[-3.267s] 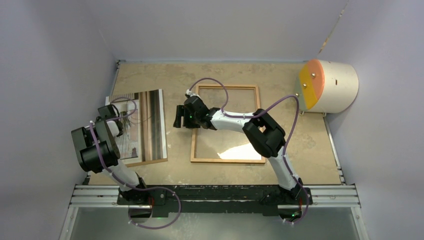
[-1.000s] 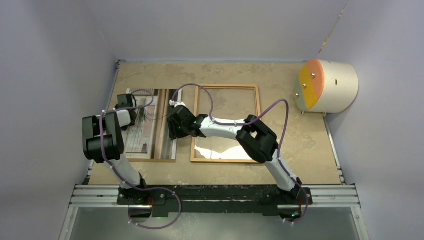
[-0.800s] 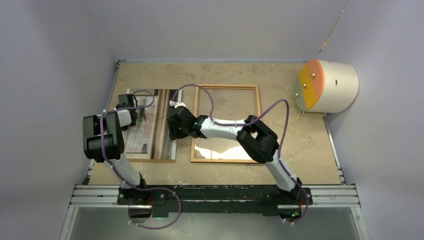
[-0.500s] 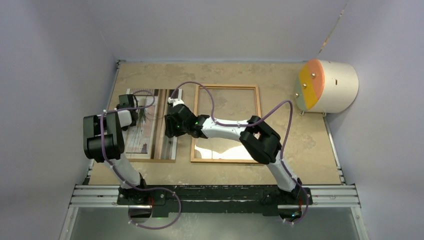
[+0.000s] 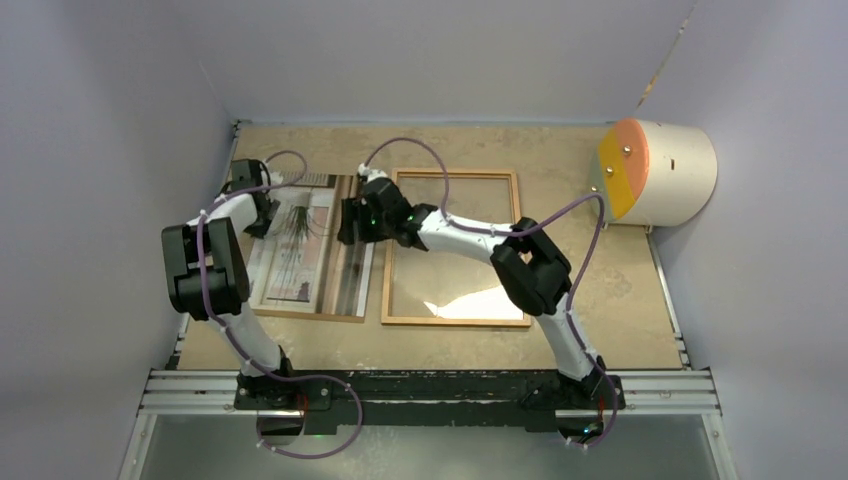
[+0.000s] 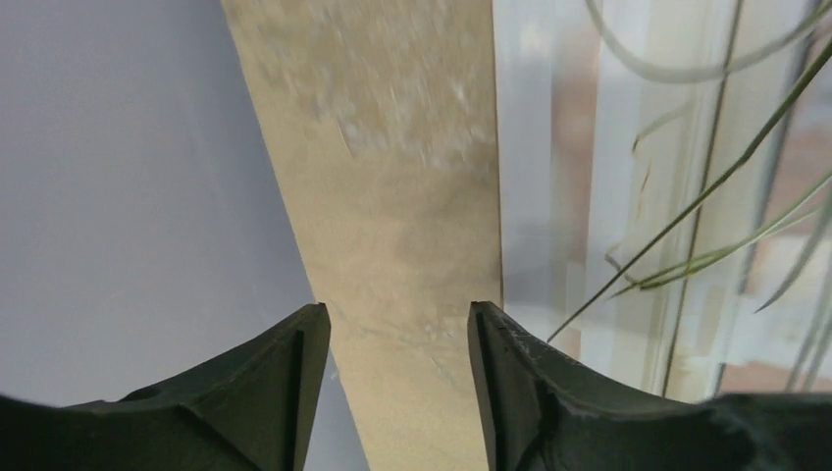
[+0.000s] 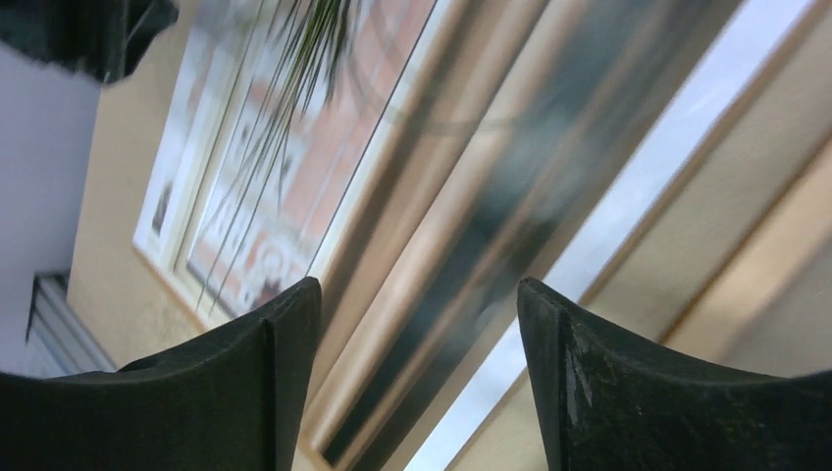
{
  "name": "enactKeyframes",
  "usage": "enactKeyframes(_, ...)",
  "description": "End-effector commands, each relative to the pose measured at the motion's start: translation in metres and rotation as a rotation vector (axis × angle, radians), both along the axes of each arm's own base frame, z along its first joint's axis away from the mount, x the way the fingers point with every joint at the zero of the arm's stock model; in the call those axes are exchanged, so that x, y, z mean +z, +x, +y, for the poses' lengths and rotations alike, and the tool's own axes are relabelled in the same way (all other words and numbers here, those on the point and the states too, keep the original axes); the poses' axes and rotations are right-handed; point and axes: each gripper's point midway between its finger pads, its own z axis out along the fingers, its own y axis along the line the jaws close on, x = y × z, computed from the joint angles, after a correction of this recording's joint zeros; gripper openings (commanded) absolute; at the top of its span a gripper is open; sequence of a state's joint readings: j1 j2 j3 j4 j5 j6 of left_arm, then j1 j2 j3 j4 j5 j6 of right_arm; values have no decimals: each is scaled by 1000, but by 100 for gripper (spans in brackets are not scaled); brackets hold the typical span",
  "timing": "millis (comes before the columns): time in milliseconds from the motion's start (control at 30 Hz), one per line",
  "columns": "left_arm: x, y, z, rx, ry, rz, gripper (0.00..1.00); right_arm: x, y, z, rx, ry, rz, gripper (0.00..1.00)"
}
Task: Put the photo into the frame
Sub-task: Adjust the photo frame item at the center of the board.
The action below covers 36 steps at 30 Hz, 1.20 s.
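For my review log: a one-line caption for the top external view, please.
Photo lying image-up left of the frame, not yet inside; left gripper and right gripper open over its edges.

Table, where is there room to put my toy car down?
Bare table lies between the frame and the round drum, and along its far edge. It is crowded around the photo, where the left gripper and right gripper hover.

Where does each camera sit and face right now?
Top external: overhead behind the robot, looking down on beige table, large paper plant photo, thin orange-brown wooden frame; both arms show.
Left wrist: on left gripper, facing down at table and photo edge; open fingers show.
Right wrist: on right gripper, facing down across the photo; open fingers show.
Shared: all three see the photo.
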<state>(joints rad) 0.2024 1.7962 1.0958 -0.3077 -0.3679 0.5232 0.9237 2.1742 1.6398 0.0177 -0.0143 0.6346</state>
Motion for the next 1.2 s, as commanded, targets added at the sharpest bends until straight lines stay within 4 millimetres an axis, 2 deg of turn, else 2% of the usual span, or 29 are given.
enactKeyframes(0,18,31,-11,7,-118,-54,60,26,60,-14,-90,11,-73,77)
enactKeyframes(133,23,59,3,54,-77,-82,62,11,91,-25,-166,-39,-93,79)
enactKeyframes(300,19,81,21,122,-14,-110,62,-8,119,-29,-214,-60,-82,80)
enactKeyframes(433,16,90,32,165,35,-133,62,-12,133,-30,-231,-33,-65,80)
enactKeyframes(667,14,111,45,233,74,-174,62,-18,151,-39,-280,-81,-74,80)
enactKeyframes(800,4,119,39,224,21,-160,62,-27,167,-53,-331,-110,-76,79)
enactKeyframes(900,-8,120,29,195,-30,-135,61,-31,179,-57,-336,-81,-83,78)
enactKeyframes(1067,-24,120,9,144,-134,-95,60,-32,195,-45,-299,-18,-114,74)
enactKeyframes(1167,-29,119,-5,103,-199,-78,59,-24,201,-36,-286,32,-141,71)
